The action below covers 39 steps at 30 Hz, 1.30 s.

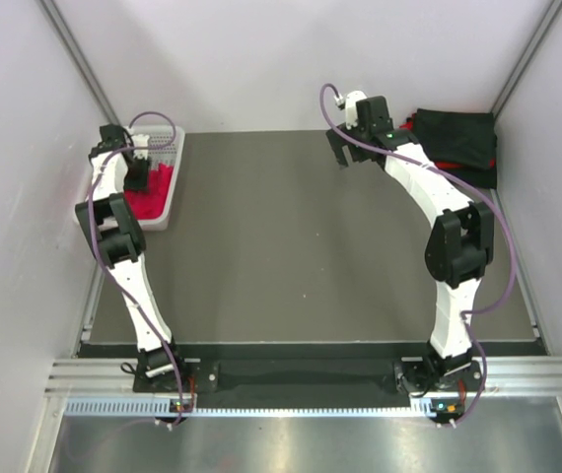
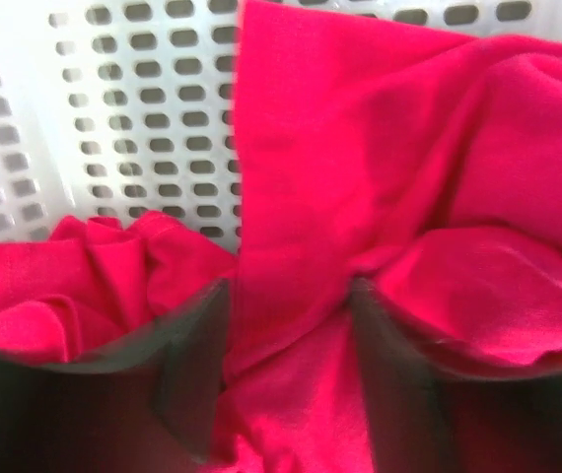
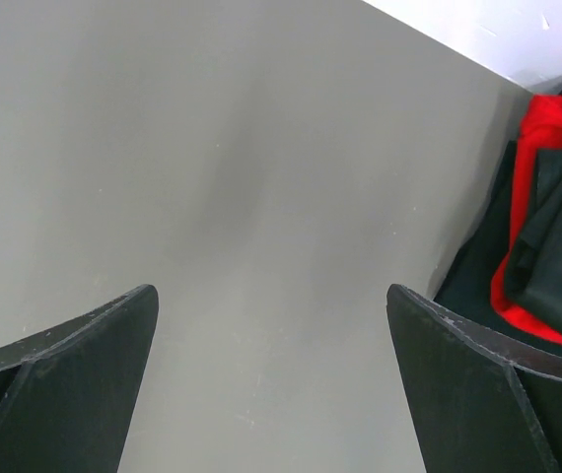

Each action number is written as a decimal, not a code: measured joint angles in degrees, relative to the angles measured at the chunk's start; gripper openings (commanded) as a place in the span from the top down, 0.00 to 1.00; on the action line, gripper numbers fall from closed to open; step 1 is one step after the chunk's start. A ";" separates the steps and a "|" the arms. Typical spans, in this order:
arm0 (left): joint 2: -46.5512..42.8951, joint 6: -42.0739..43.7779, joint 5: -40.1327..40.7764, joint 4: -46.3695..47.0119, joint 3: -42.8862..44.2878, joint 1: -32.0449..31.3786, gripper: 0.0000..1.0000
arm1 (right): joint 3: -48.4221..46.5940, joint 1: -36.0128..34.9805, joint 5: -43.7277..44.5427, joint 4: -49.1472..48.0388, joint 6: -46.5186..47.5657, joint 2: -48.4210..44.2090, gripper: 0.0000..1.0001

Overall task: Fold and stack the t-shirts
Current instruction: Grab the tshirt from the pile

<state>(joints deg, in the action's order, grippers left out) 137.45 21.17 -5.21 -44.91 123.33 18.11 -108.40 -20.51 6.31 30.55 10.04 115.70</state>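
Note:
The crimson red t-shirt [image 1: 155,193] lies crumpled in the white mesh basket [image 1: 175,177] at the far left. My left gripper [image 1: 138,183] is down in the basket. In the left wrist view the gripper [image 2: 289,305] has its jaws drawn in on a raised fold of the red t-shirt [image 2: 360,148]. A pile of black t-shirts [image 1: 456,138] with red cloth showing between them lies at the far right corner. My right gripper [image 1: 341,155] hangs open and empty over the bare table, left of that pile [image 3: 557,246].
The basket's perforated wall [image 2: 133,118] stands just behind the left gripper. The grey table top [image 1: 291,246] stretches between the arms. White walls close in the back and both sides.

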 measured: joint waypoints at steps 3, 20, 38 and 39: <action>0.11 0.74 -0.61 -0.90 0.04 -0.04 1.00 | -0.02 -0.26 0.00 -0.04 0.50 0.00 0.00; -26.21 -5.66 -10.38 13.38 -22.01 -3.08 1.00 | -3.10 -1.38 -0.33 -0.20 1.33 2.51 0.00; -26.77 -13.99 -19.41 18.36 18.53 -17.86 1.00 | -3.43 -1.88 1.38 -0.87 3.69 2.64 0.00; -26.77 -14.34 -19.74 19.91 20.35 -19.41 1.00 | -3.48 -1.88 1.38 -0.87 3.91 2.64 0.00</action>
<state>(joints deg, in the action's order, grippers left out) 110.67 6.83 -24.95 -24.99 143.68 -1.30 -111.87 -22.39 7.68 29.67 13.96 118.34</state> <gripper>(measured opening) 0.012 0.996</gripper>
